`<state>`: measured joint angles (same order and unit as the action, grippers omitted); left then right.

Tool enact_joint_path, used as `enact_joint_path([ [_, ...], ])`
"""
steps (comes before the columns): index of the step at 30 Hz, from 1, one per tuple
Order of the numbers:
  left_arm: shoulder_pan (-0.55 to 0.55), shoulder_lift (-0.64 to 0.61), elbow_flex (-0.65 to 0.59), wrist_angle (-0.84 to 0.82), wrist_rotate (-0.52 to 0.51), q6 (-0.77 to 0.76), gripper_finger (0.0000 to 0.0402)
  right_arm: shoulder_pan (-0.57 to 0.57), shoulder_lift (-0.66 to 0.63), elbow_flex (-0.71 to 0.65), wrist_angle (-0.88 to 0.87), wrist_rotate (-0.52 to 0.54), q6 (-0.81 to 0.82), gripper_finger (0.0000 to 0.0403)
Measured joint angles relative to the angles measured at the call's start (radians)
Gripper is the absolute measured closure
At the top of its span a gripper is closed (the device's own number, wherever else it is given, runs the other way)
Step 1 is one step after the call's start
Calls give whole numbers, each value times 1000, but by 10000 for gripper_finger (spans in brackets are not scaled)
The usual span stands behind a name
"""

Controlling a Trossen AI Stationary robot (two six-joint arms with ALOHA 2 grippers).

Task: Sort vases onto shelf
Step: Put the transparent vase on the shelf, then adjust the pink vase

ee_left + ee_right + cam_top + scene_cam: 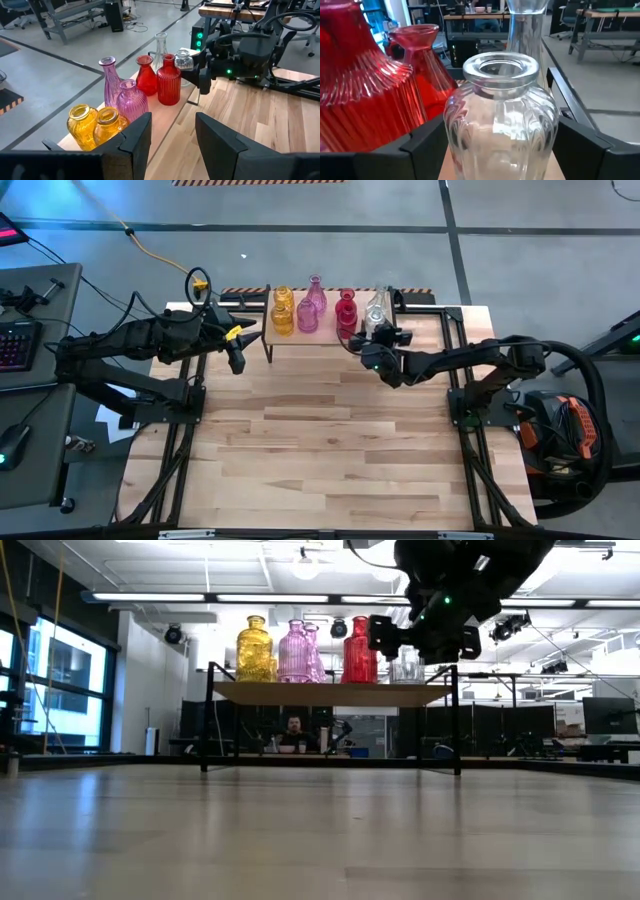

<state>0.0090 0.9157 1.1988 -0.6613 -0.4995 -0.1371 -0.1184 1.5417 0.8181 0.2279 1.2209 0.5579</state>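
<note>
On the shelf (330, 338) at the table's (320, 450) far edge stand all eight vases (127, 100) in colour pairs. The right gripper (377, 332) has its fingers either side of a clear vase (501, 125); whether they press it I cannot tell. The left gripper (238, 352) hovers spread beside the shelf.

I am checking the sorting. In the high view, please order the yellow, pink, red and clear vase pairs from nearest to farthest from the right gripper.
1. Clear vases: at the shelf's right end, at the right gripper.
2. Red vases: next toward the left.
3. Pink vases: near the middle of the shelf.
4. Yellow vases: the left end, farthest.
</note>
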Motion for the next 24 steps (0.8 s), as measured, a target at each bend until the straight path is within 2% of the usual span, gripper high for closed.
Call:
enact_joint_path([
  [13, 0, 0, 0, 0, 0, 0, 257, 0, -30, 3, 4, -5, -45, 100],
  [24, 0, -42, 0, -1, 26, -41, 257, 1, -140, 69, -1, -10, -241, 100],
])
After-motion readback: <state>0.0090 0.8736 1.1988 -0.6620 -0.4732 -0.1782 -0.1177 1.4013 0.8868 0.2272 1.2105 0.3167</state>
